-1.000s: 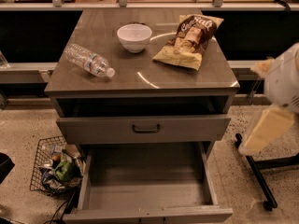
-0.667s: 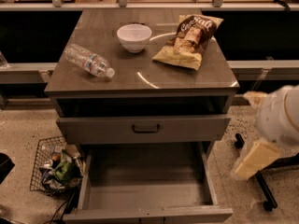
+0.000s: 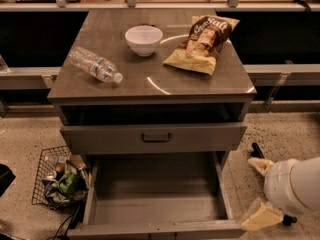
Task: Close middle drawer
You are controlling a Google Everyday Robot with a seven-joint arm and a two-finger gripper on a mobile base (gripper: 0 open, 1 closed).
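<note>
The middle drawer [image 3: 155,204] stands pulled far out, plain grey inside.
The gripper [image 3: 256,191] hangs low beside its right front corner, apparently spread open.

1. On the cabinet top [image 3: 150,86]: bottle [image 3: 95,65] at left, bowl [image 3: 143,39] toward the back at centre, chip bag [image 3: 202,44] at right.
2. Directly under the top: uppermost drawer [image 3: 200,136], slightly out.
3. Below that: middle drawer [image 3: 155,204], pulled far out to the front.
4. On the floor, just left of the middle drawer: wire basket [image 3: 47,184].
5. Right of the middle drawer's front corner, low near the floor: gripper [image 3: 262,191].
</note>
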